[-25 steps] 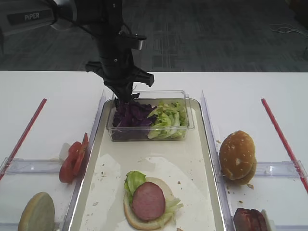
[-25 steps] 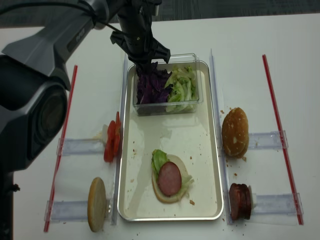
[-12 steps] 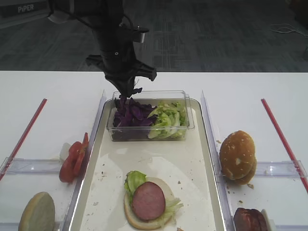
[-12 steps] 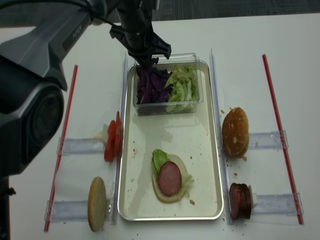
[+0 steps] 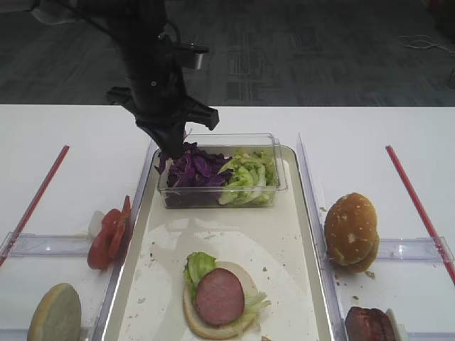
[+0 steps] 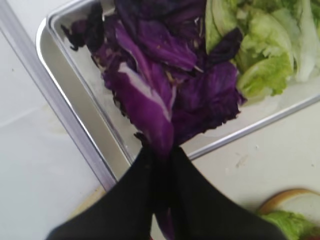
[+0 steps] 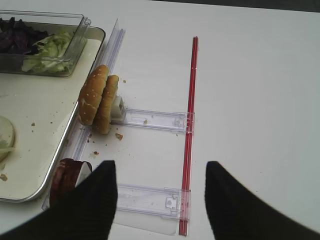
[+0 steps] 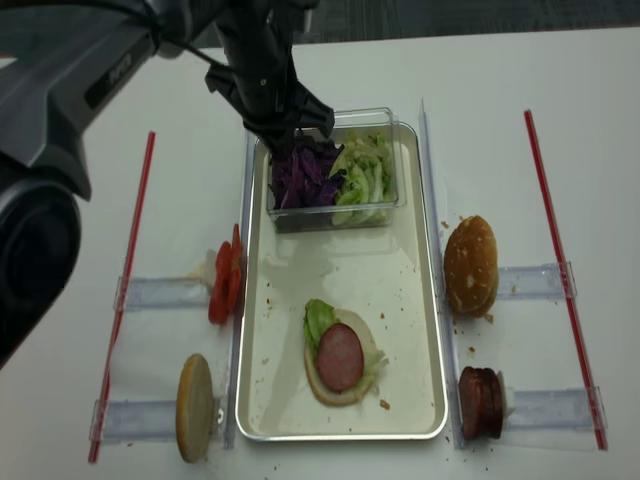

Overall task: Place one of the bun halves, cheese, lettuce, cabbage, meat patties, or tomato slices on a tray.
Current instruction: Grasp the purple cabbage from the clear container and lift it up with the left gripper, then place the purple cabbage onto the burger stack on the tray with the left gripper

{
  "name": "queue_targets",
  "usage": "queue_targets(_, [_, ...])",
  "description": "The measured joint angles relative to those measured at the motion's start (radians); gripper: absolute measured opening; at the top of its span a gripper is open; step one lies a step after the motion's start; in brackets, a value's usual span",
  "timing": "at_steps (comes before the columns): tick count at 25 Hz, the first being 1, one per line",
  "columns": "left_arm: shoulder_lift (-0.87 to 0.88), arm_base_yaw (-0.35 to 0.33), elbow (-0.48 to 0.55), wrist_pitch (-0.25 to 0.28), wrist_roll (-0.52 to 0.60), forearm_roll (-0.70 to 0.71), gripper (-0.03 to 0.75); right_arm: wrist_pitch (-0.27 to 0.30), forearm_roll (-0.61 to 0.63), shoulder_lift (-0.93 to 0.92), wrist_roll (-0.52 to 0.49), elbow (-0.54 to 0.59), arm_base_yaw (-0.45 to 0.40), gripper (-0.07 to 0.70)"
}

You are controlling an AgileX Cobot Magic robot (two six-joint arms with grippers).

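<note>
My left gripper (image 6: 160,156) is shut on a strip of purple cabbage (image 6: 150,110), which hangs from its tips over the near-left corner of the clear tub (image 5: 222,192). From the high views the same gripper (image 5: 170,151) (image 8: 286,134) sits at the tub's left end. More cabbage (image 5: 193,169) and lettuce (image 5: 249,176) fill the tub, which stands on the tray (image 5: 234,224). Further down the tray lies a bun half topped with lettuce and a meat patty (image 5: 219,296). My right gripper (image 7: 160,175) is open above bare table, with nothing between its fingers.
Tomato slices (image 5: 106,233) and a bun half (image 5: 53,314) stand in clear holders left of the tray. On the right are seeded bun halves (image 5: 350,229) and meat patties (image 5: 370,325). Red strips (image 5: 35,199) (image 5: 419,206) run along both outer sides of the table.
The left gripper has risen out of the cabbage pile and shifted left, carrying a purple leaf with it. The right gripper's earlier position is not shown.
</note>
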Motion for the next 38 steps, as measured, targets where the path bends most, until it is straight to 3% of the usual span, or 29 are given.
queue_targets(17, [-0.348,0.0,0.517,-0.198,0.002,-0.051,0.072,0.0,0.0,0.0,0.0,0.0,0.0,0.405])
queue_targets(22, [-0.422,0.0,0.64,-0.231,0.007,-0.061,0.072,0.0,-0.002,0.0,0.0,0.0,0.0,0.405])
queue_targets(27, [-0.44,-0.024,0.702,-0.239,0.027,-0.081,0.071,0.002,-0.002,0.0,0.0,0.0,0.0,0.405])
queue_targets(34, [-0.44,-0.101,0.711,-0.264,0.045,-0.081,0.071,0.002,-0.002,0.0,0.0,0.0,0.0,0.405])
queue_targets(38, [-0.44,-0.124,0.711,-0.265,0.163,-0.112,0.071,0.002,-0.002,0.0,0.0,0.0,0.0,0.405])
